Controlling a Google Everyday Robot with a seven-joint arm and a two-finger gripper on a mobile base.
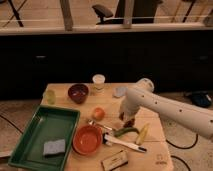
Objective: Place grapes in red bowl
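Dark reddish-purple grapes (129,121), one small bunch, on the wooden table (150,147) directly under the gripper (128,119), right of the round orange fruit (98,113).

One white arm reaching in from the right, gripper down at the bunch; the jaws are partly open; cannot tell whether the bunch is held. Two bowls: one orange-red bowl (87,139) at the front beside the tray, well apart from the bunch, and one dark maroon bowl (78,93) at the back. One green plastic tray (30,142) on the left with one grey-blue sponge (54,147) inside. One white cup (99,83) at the back edge. One green pepper-like vegetable (125,132) and one yellow banana-like piece (142,134) just below the gripper. One white-handled utensil (125,144) in front of those. One small flat packet (114,161) near the front edge.
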